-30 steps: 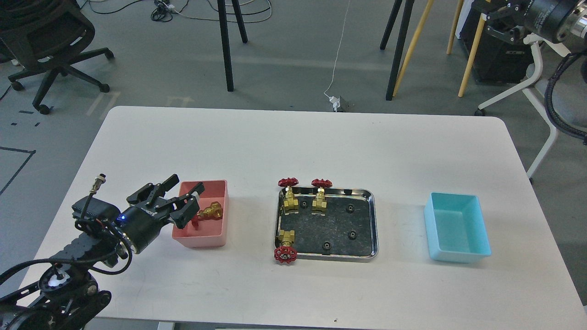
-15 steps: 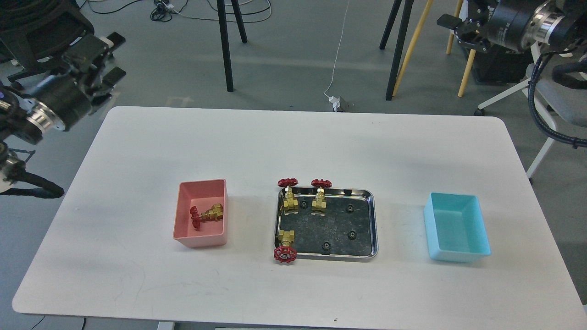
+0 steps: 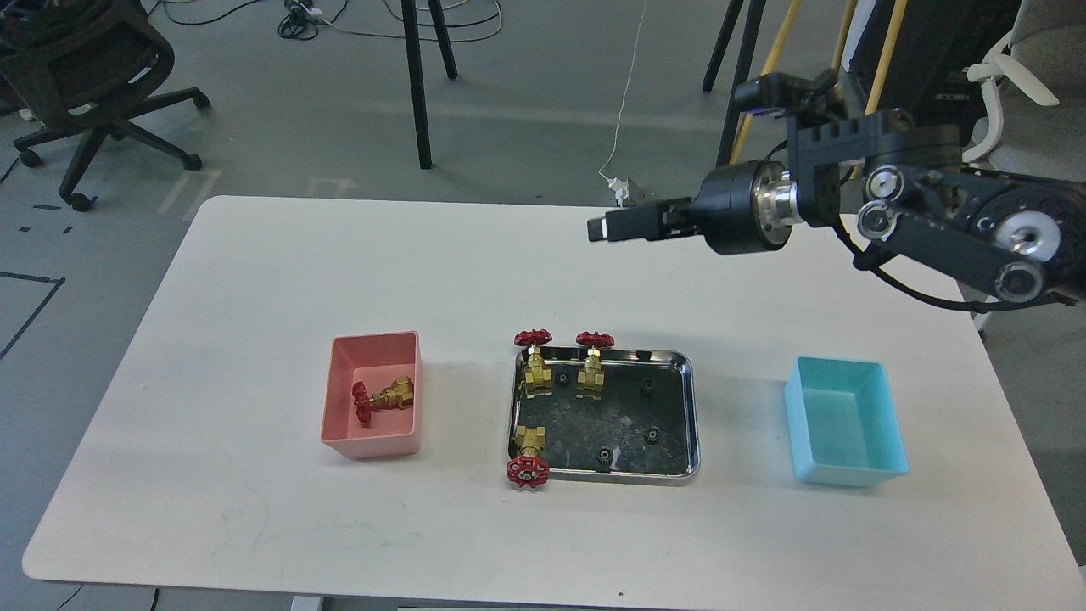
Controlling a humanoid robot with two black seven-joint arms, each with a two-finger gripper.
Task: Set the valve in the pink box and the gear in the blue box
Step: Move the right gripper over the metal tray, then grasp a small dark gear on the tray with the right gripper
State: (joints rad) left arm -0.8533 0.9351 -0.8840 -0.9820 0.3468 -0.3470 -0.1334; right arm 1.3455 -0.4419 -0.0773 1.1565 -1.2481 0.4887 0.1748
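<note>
One valve (image 3: 383,396) lies on its side inside the pink box (image 3: 373,443) at the table's left. Three more valves (image 3: 535,363) rest on the left side of the steel tray (image 3: 694,416), their red handwheels over its rim. Several tiny black round shapes show on the tray floor. The blue box (image 3: 848,472) stands at the right and looks empty. My right gripper (image 3: 601,228) hangs high over the table's back middle, behind the tray, pointing left. It is seen side-on, so its fingers cannot be told apart. My left gripper is out of view.
The white table (image 3: 254,280) runs on well in front of the boxes. An office chair (image 3: 93,93) stands on the floor at the far left, and stand legs (image 3: 420,93) and cables lie behind the table. The right arm's thick links (image 3: 950,221) reach over the back right corner.
My left arm pulled up and away from the pink box and left the view, with the valve left inside. My right arm swung in from the upper right to over the table's back middle.
</note>
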